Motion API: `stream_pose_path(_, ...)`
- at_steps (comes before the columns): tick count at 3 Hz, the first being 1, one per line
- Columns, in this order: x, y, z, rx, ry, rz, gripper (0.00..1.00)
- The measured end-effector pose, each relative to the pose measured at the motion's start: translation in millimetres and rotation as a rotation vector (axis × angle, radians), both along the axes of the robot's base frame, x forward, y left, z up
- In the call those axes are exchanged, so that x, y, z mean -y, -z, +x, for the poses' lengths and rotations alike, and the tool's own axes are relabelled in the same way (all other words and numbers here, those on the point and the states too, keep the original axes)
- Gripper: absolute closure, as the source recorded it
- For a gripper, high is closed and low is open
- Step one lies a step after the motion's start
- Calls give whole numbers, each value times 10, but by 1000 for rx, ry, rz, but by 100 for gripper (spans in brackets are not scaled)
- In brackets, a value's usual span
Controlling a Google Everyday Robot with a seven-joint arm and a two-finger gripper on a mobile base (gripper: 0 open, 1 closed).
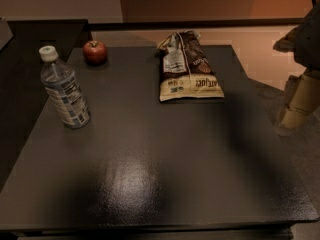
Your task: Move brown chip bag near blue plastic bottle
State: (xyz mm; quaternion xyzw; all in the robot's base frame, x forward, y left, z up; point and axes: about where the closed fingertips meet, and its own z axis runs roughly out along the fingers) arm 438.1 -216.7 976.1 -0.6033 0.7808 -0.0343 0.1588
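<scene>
Left side of the table: the blue plastic bottle appears to stand on its base near the left edge, white cap up and leaning toward the back-left in this view, label facing the camera. Just behind it and a bit right, a red apple sits near the back edge, apart from the bottle. Centre-right at the back: the brown chip bag lies flat on the table, well apart from the bottle, with bare table between them. The bag's long axis runs roughly front to back, with the far end skewed slightly left. The dark brown end points to the back edge and the cream band with lettering points toward the camera, lettering upside down from here. The white label panel sits on the bag's left half. Far right, off the table's right edge: the gripper hangs beside the table, well apart from the bag and touching nothing; it is open. Task progress, as judged: nothing done yet. The bag is ungrasped and not near the bottle. Left to do: reach in to the bag, grasp it, carry it left across the table, and set it just beside the bottle without knocking the bottle or the apple.
</scene>
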Motion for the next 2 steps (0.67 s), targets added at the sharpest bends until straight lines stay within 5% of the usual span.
stream_pose_path(2, -128, 5, 75, 28, 8, 12, 0)
